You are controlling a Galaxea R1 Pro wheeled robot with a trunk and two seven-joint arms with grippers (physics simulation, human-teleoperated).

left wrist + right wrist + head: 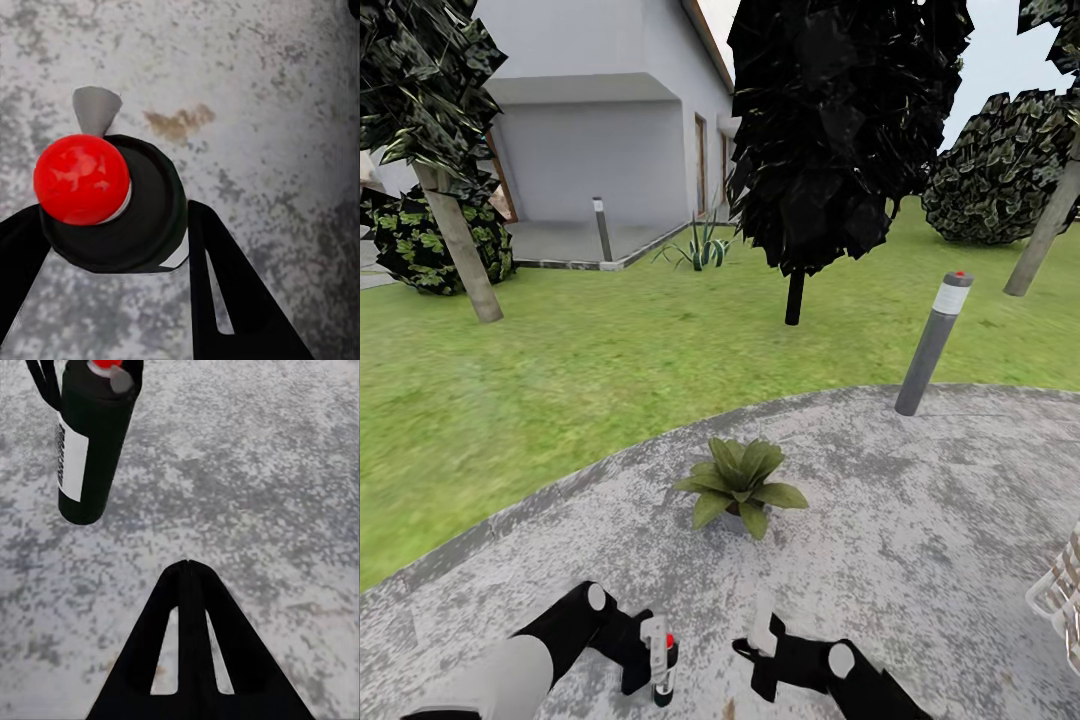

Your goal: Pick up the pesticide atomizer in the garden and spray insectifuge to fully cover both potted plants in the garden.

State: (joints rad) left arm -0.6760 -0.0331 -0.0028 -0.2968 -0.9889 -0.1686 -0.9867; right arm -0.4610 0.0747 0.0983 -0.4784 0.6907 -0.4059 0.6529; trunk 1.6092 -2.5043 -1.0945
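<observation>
One potted plant, a low rosette of broad green leaves, stands on the grey stone patio of the garden, a short way ahead of both arms. My left gripper is shut on the pesticide atomizer, a dark bottle with a white label held upright above the stone. The left wrist view looks down on the atomizer and its red knob, between the black fingers of the left gripper. My right gripper hangs beside it, shut and empty. In the right wrist view its closed gripper sits short of the atomizer.
A grey bollard lamp leans at the patio's far right edge, and another bollard stands by the house. A dark tree trunk, a palm trunk and a striped agave stand on the lawn. A white slatted object is at the right edge.
</observation>
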